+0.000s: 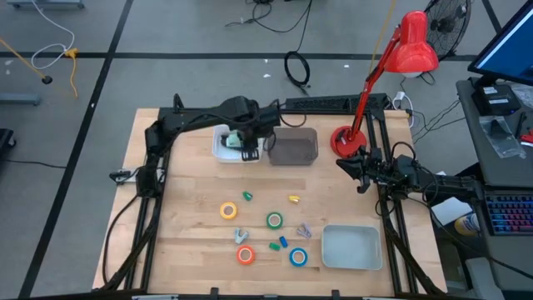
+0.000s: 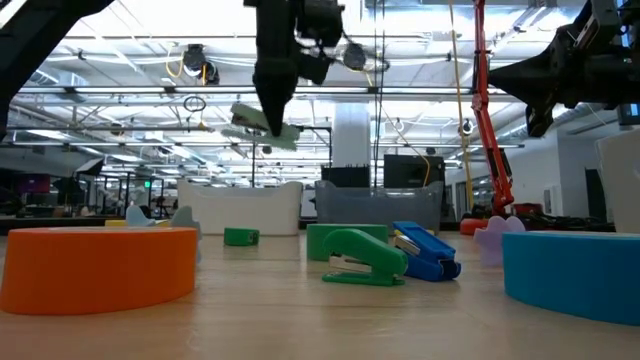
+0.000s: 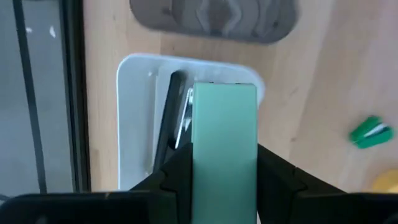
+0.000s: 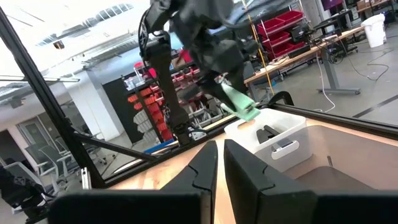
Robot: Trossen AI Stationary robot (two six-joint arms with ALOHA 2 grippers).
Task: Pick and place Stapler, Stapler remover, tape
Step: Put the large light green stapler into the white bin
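High view: the left claw (image 1: 244, 143) grips a green stapler (image 1: 236, 138) above the white bin (image 1: 223, 151) near the worktop's far edge. Four tape rolls — yellow (image 1: 228, 211), green (image 1: 274, 220), orange (image 1: 245, 255), blue (image 1: 298, 257) — lie loose near the front edge.

Low view: another green stapler (image 2: 362, 258) and a blue one (image 2: 424, 252) lie unsorted.

Left wrist view: one dark stapler (image 3: 169, 115) already lies in the bin.

Right wrist view: the right claw (image 4: 220, 163) idles, closed and empty — most sorting remains.

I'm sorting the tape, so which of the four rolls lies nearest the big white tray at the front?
The blue roll. It lies just left of the white tray; the green, orange and yellow rolls lie farther left.
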